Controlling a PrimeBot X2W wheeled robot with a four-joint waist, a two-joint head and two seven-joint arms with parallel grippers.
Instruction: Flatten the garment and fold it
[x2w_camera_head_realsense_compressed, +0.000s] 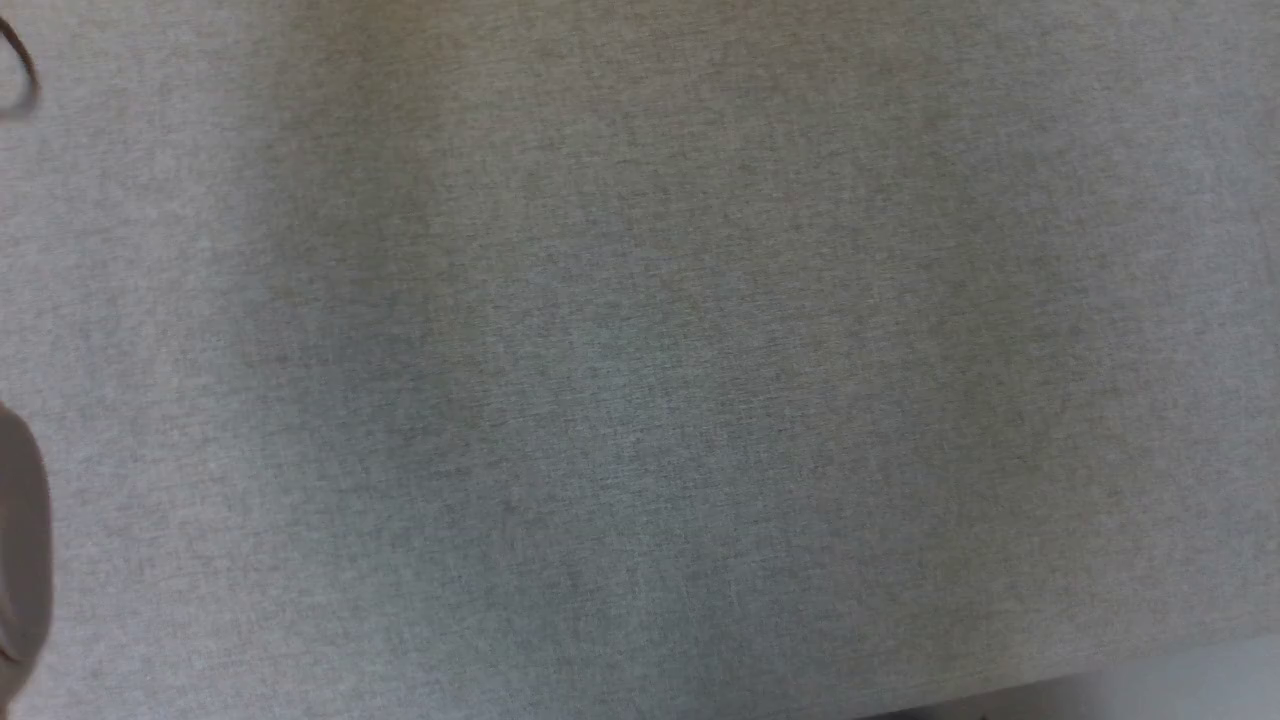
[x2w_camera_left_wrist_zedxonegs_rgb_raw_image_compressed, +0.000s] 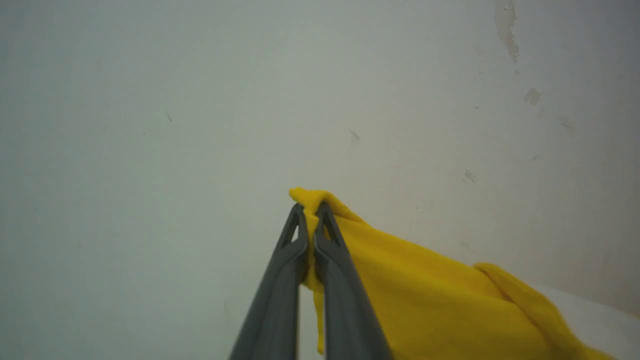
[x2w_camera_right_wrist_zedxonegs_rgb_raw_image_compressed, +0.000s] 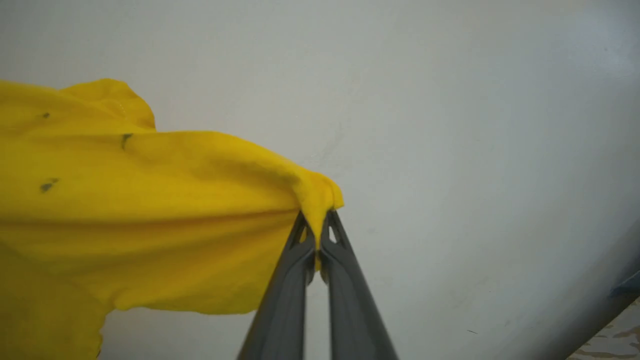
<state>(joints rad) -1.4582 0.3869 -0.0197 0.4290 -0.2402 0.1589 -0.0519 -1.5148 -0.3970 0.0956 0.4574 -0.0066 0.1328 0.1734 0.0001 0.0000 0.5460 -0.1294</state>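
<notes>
The garment (x2w_camera_left_wrist_zedxonegs_rgb_raw_image_compressed: 430, 300) is bright yellow cloth, lifted off the surface and stretched between my two grippers. My left gripper (x2w_camera_left_wrist_zedxonegs_rgb_raw_image_compressed: 310, 207) is shut on one bunched corner of it, and the cloth runs away to the right in the left wrist view. In the right wrist view the garment (x2w_camera_right_wrist_zedxonegs_rgb_raw_image_compressed: 150, 210) spreads to the left with a few small dark marks showing through, and my right gripper (x2w_camera_right_wrist_zedxonegs_rgb_raw_image_compressed: 316, 216) is shut on another bunched corner. Both pairs of fingers point at a pale wall.
The head view looks down on a grey fabric-covered table (x2w_camera_head_realsense_compressed: 640, 360) under soft shadow, with its edge at the lower right. A pale rounded part (x2w_camera_head_realsense_compressed: 20, 540) juts in at the left edge. A pale scuffed wall (x2w_camera_left_wrist_zedxonegs_rgb_raw_image_compressed: 200, 100) fills the background behind the left gripper.
</notes>
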